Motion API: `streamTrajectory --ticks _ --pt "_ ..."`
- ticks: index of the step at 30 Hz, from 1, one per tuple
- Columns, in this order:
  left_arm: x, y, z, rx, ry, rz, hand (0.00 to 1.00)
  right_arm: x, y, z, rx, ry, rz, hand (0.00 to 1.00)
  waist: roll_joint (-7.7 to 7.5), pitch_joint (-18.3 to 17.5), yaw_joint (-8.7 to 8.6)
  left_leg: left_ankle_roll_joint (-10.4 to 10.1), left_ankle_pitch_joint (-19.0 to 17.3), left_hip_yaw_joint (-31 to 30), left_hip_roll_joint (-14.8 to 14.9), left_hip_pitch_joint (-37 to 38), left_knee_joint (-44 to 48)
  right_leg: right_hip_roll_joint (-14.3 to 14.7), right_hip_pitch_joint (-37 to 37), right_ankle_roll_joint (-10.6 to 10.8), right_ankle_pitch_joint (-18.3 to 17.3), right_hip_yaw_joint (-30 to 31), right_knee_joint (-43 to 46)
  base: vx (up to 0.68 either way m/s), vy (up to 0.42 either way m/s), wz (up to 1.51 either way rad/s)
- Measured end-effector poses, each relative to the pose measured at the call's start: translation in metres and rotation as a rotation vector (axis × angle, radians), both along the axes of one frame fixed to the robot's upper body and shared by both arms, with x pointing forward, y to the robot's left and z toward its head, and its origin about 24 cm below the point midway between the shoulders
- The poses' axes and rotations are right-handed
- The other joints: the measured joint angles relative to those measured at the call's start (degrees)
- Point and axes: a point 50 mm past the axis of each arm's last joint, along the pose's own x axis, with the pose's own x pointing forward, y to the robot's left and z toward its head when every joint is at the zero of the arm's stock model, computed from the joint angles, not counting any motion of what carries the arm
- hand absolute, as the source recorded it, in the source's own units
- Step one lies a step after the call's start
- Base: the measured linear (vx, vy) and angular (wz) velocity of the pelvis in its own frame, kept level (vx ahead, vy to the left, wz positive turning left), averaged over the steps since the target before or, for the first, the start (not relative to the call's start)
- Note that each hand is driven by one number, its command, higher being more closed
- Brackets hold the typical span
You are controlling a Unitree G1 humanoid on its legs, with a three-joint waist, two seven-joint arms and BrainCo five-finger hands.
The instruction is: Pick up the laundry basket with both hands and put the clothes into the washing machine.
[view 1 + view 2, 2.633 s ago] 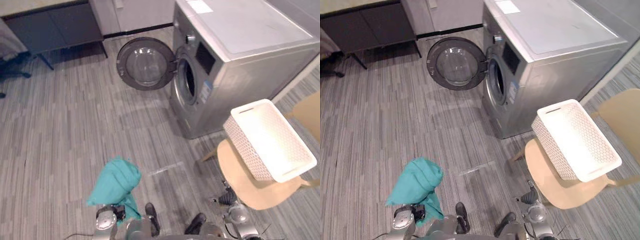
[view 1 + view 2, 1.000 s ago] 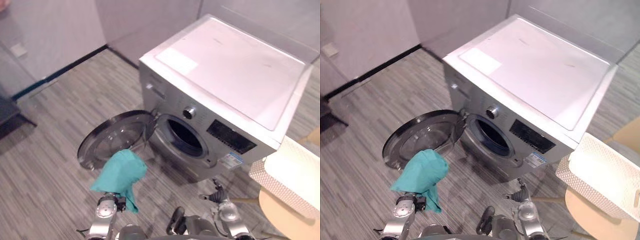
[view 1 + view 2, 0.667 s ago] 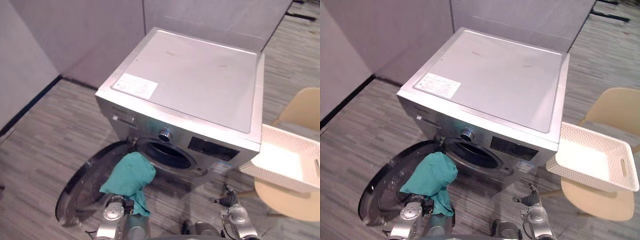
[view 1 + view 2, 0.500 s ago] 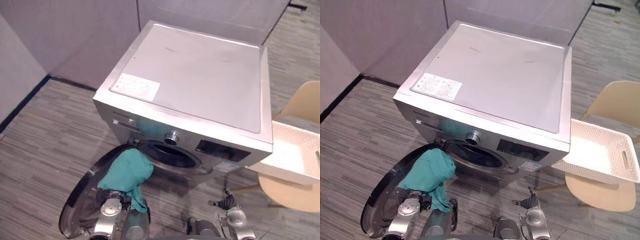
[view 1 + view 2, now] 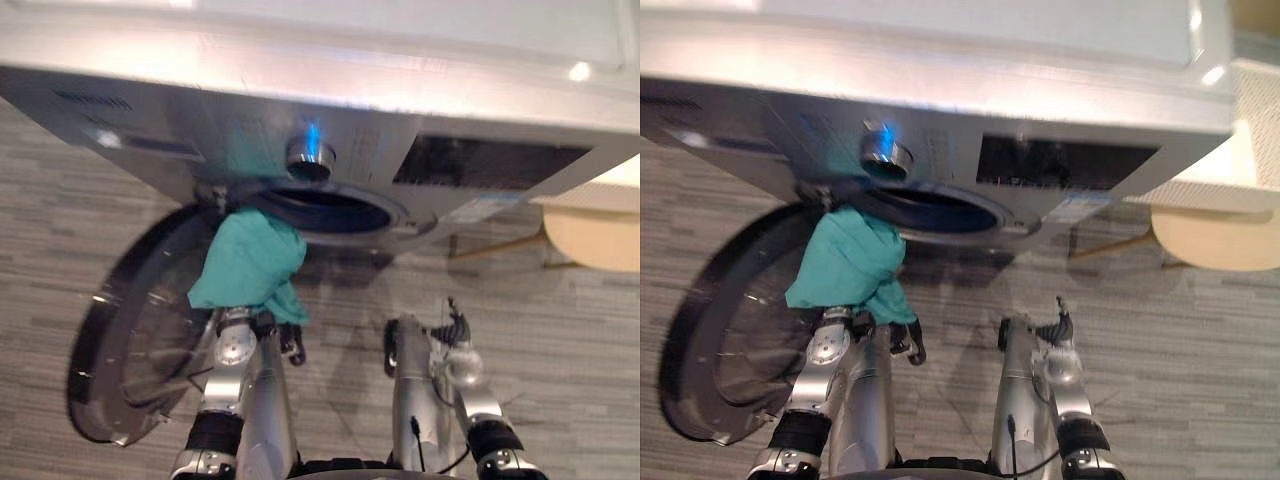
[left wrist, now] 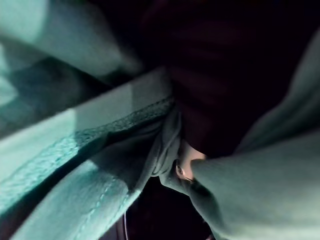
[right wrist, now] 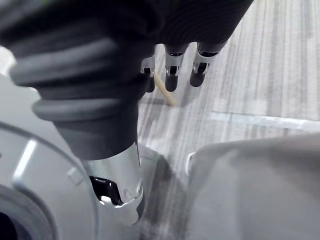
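One silver front-loading washing machine [image 5: 250, 110] stands on the grey striped plank floor [image 5: 560, 330]. Its single round porthole door [image 5: 135, 320] is swung open to the robot's left, and its one dark drum opening [image 5: 330, 210] is uncovered. On the front panel there is one round silver knob [image 5: 310, 157] with a blue glow on it and one dark rectangular display panel [image 5: 490, 162]. One small pale label sticker [image 5: 490, 207] sits just below the panel, and its print is too small to read.

The one teal cloth garment [image 5: 248, 262] is bunched up at the left edge of the drum opening, over the door hinge and outside the drum. It is held in the left hand [image 5: 245, 322], and that hand is clasped on it.

The right hand [image 5: 1055, 332] hangs low in front of the machine and holds nothing. Its fingers [image 7: 171, 75] are straight and slightly apart.

One white perforated plastic laundry basket [image 5: 1255, 150] sits on the seat of one beige moulded chair [image 5: 1215, 240], just beside the machine's right side and well apart from both hands.
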Motion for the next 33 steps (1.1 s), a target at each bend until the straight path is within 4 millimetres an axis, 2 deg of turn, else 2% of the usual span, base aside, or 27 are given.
streamTrajectory --ticks 2,5,7,10,11,13,14,16,17,18,20,22,23,26,28,33 --pt "0.013 -0.005 0.021 -0.007 -0.074 0.004 1.0 0.012 0.002 0.024 -0.006 -0.107 -0.007 0.0 -0.03 0.3 0.04 0.1 -0.6 -1.7 0.6 -8.8 5.8 0.0 -8.6 0.1 -1.6 0.2 6.8 -0.13 -0.067 0.07" --pt "0.023 -0.012 0.044 -0.017 -0.146 0.012 1.0 0.016 0.0 0.045 0.01 -0.211 -0.033 0.0 -0.41 0.9 -0.04 0.2 -1.4 -3.2 1.1 -16.5 12.3 0.2 -16.3 -0.2 -3.7 1.0 14.4 -0.09 -0.105 0.05" --pt "0.03 -0.015 0.061 -0.018 -0.203 0.009 1.0 0.017 -0.005 0.057 0.017 -0.269 -0.067 0.0 -0.44 0.9 -0.07 0.2 -2.0 -3.9 1.4 -20.1 15.5 0.5 -19.9 -0.1 -4.7 1.6 17.9 -0.07 -0.106 -0.02" --pt "0.045 -0.021 0.101 0.005 -0.319 -0.006 1.0 0.018 -0.01 0.067 0.053 -0.323 -0.109 0.0 -0.47 0.9 -0.7 0.2 -2.4 -5.2 1.5 -25.1 20.0 0.8 -24.7 -0.1 -6.0 2.2 23.1 -0.05 -0.101 0.05" --pt "0.051 -0.02 0.123 0.028 -0.381 0.002 1.0 0.018 -0.011 0.075 0.071 -0.363 -0.116 0.0 -0.66 1.0 -1.35 0.2 -2.4 -5.5 1.5 -27.0 21.4 0.8 -26.6 -0.3 -6.2 2.4 24.8 -0.04 -0.085 0.06" --pt "0.057 -0.014 0.154 0.074 -0.469 0.019 1.0 0.018 -0.007 0.085 0.097 -0.423 -0.106 0.0 -1.53 1.5 -2.3 0.1 -2.4 -5.6 1.6 -28.8 22.6 1.0 -28.7 -0.4 -6.3 2.9 26.5 -0.04 -0.082 0.03" --pt "0.06 -0.011 0.181 0.111 -0.539 0.033 1.0 0.017 -0.004 0.091 0.117 -0.458 -0.105 0.0 -1.78 1.6 -3.24 0.0 -2.3 -6.1 1.6 -30.4 23.3 1.1 -30.1 -0.5 -6.4 2.8 27.3 -0.03 -0.059 0.0" --pt "0.062 -0.012 0.217 0.136 -0.637 0.04 1.0 0.013 -0.004 0.097 0.127 -0.502 -0.107 0.0 -1.97 1.6 -3.66 -0.1 -2.3 -6.3 1.6 -32.1 23.9 1.2 -31.7 -0.5 -6.3 2.9 27.9 -0.01 -0.042 -0.01" --pt "0.062 -0.015 0.242 0.154 -0.706 0.044 1.0 0.011 -0.003 0.1 0.131 -0.523 -0.106 0.0 -2.16 1.7 -3.93 0.0 -2.2 -6.5 1.6 -32.8 24.3 1.2 -32.3 -0.5 -6.3 2.8 28.3 0.02 -0.03 0.0" --pt "0.061 -0.016 0.253 0.163 -0.735 0.047 1.0 0.011 -0.002 0.1 0.135 -0.529 -0.107 0.0 -2.34 1.8 -4.05 0.1 -2.2 -6.6 1.6 -33.0 24.5 1.3 -32.5 -0.5 -6.3 2.8 28.4 0.04 -0.033 0.0" --pt "0.061 -0.019 0.291 0.198 -0.816 0.058 1.0 0.011 0.0 0.101 0.144 -0.538 -0.107 0.0 -2.88 1.9 -4.7 0.4 -2.0 -6.7 1.7 -33.6 24.7 1.3 -33.0 -0.5 -6.3 2.8 28.5 0.04 -0.025 -0.02" --pt "0.062 -0.022 0.312 0.226 -0.845 0.079 1.0 0.011 0.001 0.102 0.148 -0.542 -0.106 0.0 -2.93 1.9 -4.86 0.4 -2.0 -6.9 1.7 -33.8 24.7 1.6 -33.1 -0.5 -6.3 2.7 28.3 0.05 -0.02 -0.05" --pt "0.061 -0.025 0.325 0.259 -0.867 0.087 0.0 0.011 0.002 0.102 0.153 -0.551 -0.103 0.0 -2.97 1.9 -4.98 0.4 -2.0 -7.0 1.7 -34.1 24.6 1.7 -33.3 -0.5 -6.3 2.6 28.1 0.05 -0.02 -0.05" --pt "0.059 -0.034 0.355 0.351 -0.907 0.105 0.0 0.011 0.005 0.105 0.158 -0.577 -0.078 0.0 -3.76 2.1 -5.43 0.4 -2.0 -7.2 2.0 -34.8 24.5 1.8 -33.9 -0.5 -6.3 2.2 28.0 0.04 -0.022 -0.02" --pt "0.062 -0.039 0.363 0.414 -0.899 0.119 0.0 0.012 0.006 0.106 0.159 -0.581 -0.07 0.0 -3.78 2.1 -5.79 0.4 -2.0 -7.4 2.1 -35.1 24.2 1.8 -34.0 -0.6 -6.3 1.9 27.7 0.04 -0.023 0.0" --pt "0.077 -0.046 0.364 0.802 -0.78 0.17 0.0 0.013 0.009 0.106 0.169 -0.58 -0.03 0.0 -3.8 2.1 -6.16 0.1 -1.7 -7.2 2.1 -35.1 22.3 1.8 -34.0 -0.9 -6.1 1.3 25.8 0.06 -0.018 0.0"
